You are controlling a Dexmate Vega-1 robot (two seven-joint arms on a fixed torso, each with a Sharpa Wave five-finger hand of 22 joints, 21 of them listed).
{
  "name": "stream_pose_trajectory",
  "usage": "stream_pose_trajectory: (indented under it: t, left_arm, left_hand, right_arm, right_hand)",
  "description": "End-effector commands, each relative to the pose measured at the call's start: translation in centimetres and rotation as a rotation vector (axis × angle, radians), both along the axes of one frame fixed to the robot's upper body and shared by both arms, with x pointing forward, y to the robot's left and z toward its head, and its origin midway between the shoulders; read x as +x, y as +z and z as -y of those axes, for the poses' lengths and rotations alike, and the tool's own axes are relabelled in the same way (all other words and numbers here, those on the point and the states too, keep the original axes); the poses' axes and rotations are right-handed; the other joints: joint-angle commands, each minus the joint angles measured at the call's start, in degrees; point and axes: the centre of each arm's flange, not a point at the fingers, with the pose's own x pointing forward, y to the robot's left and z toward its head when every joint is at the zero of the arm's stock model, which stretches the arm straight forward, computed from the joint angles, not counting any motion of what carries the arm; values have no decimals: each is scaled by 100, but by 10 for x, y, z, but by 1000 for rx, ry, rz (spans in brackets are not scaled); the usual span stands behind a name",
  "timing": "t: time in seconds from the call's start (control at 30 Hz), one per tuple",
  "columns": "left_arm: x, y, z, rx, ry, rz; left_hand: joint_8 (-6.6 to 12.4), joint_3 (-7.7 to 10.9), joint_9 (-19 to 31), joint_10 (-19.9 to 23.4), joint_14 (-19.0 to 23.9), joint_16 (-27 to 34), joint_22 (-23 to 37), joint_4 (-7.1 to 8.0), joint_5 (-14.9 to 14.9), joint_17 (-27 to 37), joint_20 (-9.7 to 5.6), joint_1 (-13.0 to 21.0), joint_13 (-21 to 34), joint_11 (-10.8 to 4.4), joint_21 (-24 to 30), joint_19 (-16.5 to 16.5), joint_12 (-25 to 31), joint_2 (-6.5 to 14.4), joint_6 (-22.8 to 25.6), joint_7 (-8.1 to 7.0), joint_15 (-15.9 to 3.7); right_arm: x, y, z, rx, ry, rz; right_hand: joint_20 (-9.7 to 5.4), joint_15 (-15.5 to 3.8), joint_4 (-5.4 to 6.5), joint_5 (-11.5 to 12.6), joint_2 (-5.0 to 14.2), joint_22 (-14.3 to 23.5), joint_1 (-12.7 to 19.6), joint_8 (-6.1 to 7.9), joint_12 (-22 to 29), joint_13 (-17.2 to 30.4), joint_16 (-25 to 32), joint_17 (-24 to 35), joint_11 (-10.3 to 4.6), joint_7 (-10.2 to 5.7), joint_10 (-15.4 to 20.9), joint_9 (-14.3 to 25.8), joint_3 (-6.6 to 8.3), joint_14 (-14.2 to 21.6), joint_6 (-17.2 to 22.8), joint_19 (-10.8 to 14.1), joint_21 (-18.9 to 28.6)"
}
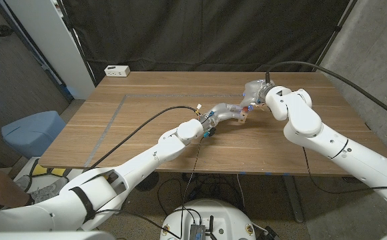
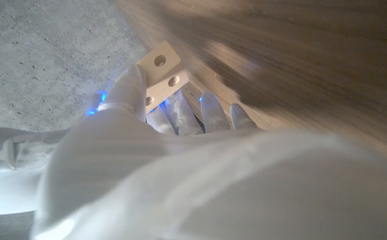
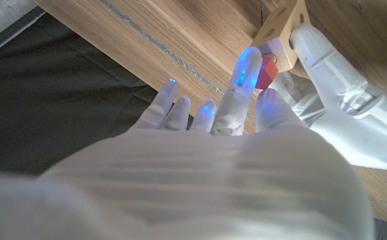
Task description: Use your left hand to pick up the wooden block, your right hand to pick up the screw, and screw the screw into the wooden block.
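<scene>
My left hand (image 1: 224,113) holds the light wooden block (image 1: 243,119) a little above the middle of the table. In the left wrist view the wooden block (image 2: 161,72) shows round holes in two faces, and the fingers of my left hand (image 2: 180,127) grip it from below. My right hand (image 1: 256,91) is right behind the block. In the right wrist view my right hand (image 3: 233,113) pinches a red-headed screw (image 3: 267,72) between its fingertips, and the screw presses against a face of the wooden block (image 3: 283,28). The screw's shaft is hidden.
A white power strip (image 1: 117,70) lies at the far left corner of the wooden table (image 1: 147,93). A grey tape line (image 1: 115,112) runs along the table's left part. A black cable (image 1: 147,123) crosses it toward my left wrist. A blue bin (image 1: 32,131) stands left of the table.
</scene>
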Motion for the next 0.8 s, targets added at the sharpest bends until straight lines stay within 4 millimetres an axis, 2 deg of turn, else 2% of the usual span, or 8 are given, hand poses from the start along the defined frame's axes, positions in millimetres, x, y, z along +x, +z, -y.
stream_pose_trajectory:
  t: [0.03, 0.3, 0.47, 0.6, 0.8]
  left_arm:
    - [0, 0, -2, -7, 6, 1]
    - [0, 1, -3, -10, 7, 7]
    - [0, 2, -4, -10, 6, 10]
    - [-1, 4, -4, -11, 6, 18]
    - [0, 6, -6, -13, 7, 23]
  left_hand:
    - [38, 229, 25, 55, 36, 4, 23, 184, 42, 8, 12, 24, 210, 3, 22, 21, 52, 68, 278, 196, -155]
    - [38, 227, 25, 63, 43, 7, 23, 178, 41, 7, 6, 21, 207, 2, 23, 23, 54, 57, 279, 185, -163]
    - [43, 224, 25, 62, 43, 9, 23, 178, 38, 9, -1, 19, 202, -7, 24, 26, 51, 58, 293, 181, -169]
    - [43, 224, 25, 58, 44, 10, 23, 175, 37, 9, -5, 21, 200, -13, 24, 26, 48, 54, 295, 189, -170]
    - [40, 222, 25, 67, 45, 13, 23, 176, 35, 11, 9, 20, 198, -17, 24, 26, 51, 58, 291, 187, -176]
  right_arm:
    - [1, -2, -3, 11, -3, 16]
    - [-2, 1, -2, 17, -6, 31]
    - [-5, 4, -1, 28, -9, 41]
    - [-7, 6, 2, 52, -15, 47]
    - [-10, 9, 7, 89, -25, 62]
  right_hand:
    - [1, -379, 32, 25, -62, 5, -181, -8, 13, 13, 26, 1, -2, 44, 86, -25, -103, 76, 67, 65, 11]
    - [15, -350, 96, 17, -135, 7, -403, -82, -24, 12, 2, 1, 52, 68, 105, -50, -210, 83, 24, 61, -1]
    - [30, -324, 205, 10, -146, 9, -678, -185, -57, 13, -12, 12, 100, 101, 113, -57, -312, 99, -103, 53, -10]
    - [37, -300, 248, 11, -146, 9, -801, -245, -70, 14, -23, 16, 140, 139, 125, -55, -358, 106, -188, 50, -13]
    - [26, -321, 256, 15, -148, 8, -881, -353, -85, 17, -43, 9, 248, 183, 139, -45, -399, 109, -387, 46, -18]
